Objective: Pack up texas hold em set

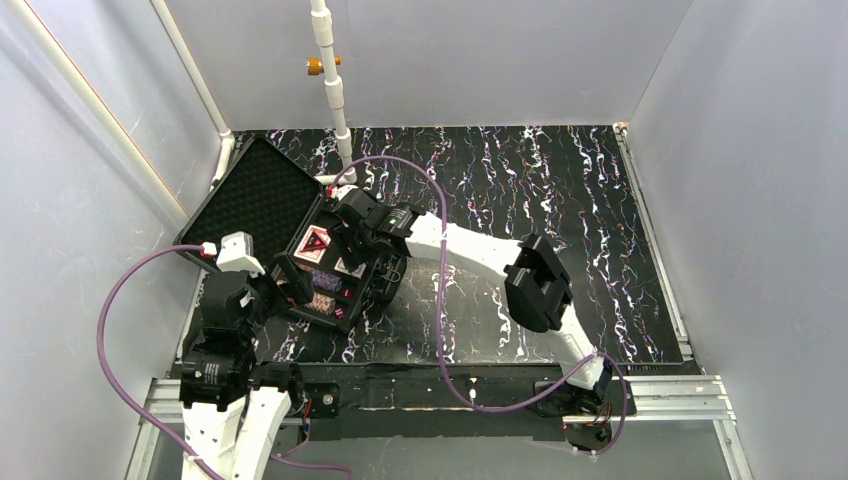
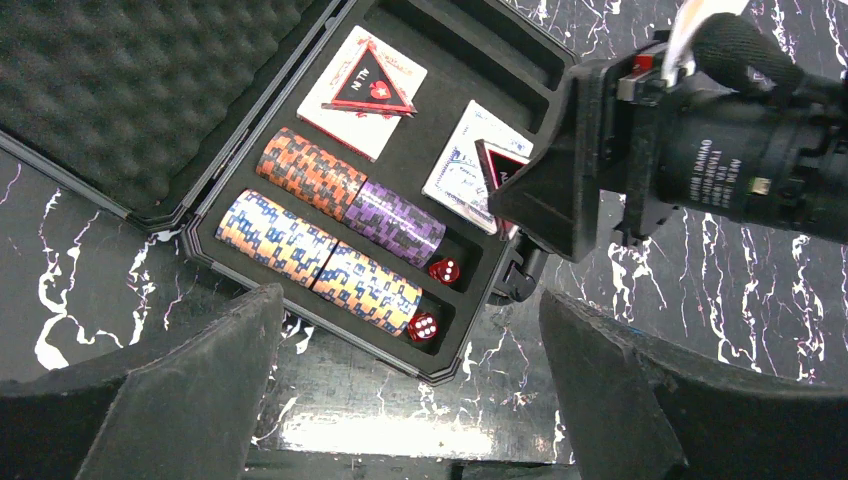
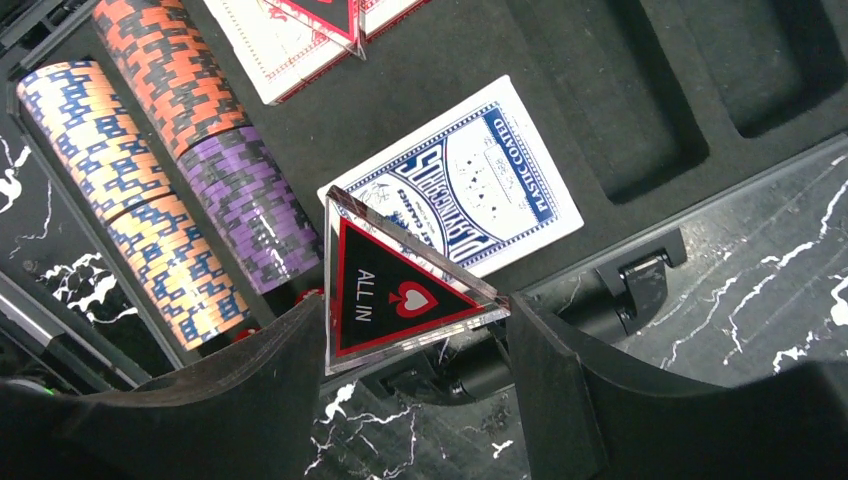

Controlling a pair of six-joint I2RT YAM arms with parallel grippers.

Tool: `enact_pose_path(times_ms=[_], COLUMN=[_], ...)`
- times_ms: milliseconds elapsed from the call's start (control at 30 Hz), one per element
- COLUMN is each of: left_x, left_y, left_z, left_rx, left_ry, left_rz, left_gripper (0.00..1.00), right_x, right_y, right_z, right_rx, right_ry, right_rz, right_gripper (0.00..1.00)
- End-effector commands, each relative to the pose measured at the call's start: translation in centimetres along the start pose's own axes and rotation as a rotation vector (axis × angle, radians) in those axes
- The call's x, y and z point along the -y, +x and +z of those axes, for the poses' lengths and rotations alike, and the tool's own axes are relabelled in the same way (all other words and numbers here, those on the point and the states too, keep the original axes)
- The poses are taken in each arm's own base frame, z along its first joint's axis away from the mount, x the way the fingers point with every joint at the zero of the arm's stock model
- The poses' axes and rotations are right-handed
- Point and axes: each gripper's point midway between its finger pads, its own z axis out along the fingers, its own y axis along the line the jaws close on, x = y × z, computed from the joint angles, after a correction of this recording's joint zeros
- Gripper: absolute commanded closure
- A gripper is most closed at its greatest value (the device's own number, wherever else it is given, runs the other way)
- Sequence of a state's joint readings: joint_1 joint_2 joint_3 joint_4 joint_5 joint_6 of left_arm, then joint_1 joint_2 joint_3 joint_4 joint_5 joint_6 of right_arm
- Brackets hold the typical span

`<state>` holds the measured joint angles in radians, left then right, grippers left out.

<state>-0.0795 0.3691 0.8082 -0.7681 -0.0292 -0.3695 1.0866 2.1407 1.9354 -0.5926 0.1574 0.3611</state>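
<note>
1. The right gripper [image 3: 415, 325] is clamped on a red "ALL IN" triangle [image 3: 395, 295], with one finger against each side of it.
2. The triangle stands tilted over the near corner of the blue deck [image 3: 480, 170]. Whether it touches the deck cannot be told.
3. The blue deck lies flat in the case [image 2: 420, 140], beside the red deck [image 2: 350, 135], which carries a second triangle [image 2: 372, 85].
4. The chips [image 2: 310, 172] lie in two rows along the case's near side, with two dice [image 2: 444, 270] at their end.
5. The left gripper [image 2: 410, 310] is spread wide and holds nothing. It hangs above the case's near edge.
6. The foam lid [image 1: 255, 195] is thrown back at the far left.
</note>
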Motion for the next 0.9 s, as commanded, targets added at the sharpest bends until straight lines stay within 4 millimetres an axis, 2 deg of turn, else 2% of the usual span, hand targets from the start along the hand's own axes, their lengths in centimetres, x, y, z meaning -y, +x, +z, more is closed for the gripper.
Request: enact_pose_path(times_ms=[0,300,700,867], left_x=[-0.4,-0.4,-0.3,-0.4], left_y=[-0.1,-0.1,-0.1,-0.1], left_z=[-0.2,-0.3,-0.3,-0.2], left_rx=[0.01,0.015,0.011,0.008], left_ry=[-0.021,-0.017,-0.016,-0.018], left_rz=[-0.002,-0.001,0.0,-0.001], left_gripper=[0.01,0.01,0.01,0.01], right_x=[-0.1,0.8,1.9,2.2], right_y=[-1.7,-1.2,-1.3,-1.4], right_z=[0.0,2.0,3.1,3.4], right_rx=[0.018,-0.015,-0.009,-0.008], right_ry=[0.003,0.054,0.103,0.111], right_rz=[-0.03,-0.089,-0.111,-0.127], right_gripper=[0.67,0.65,0.63,0.53])
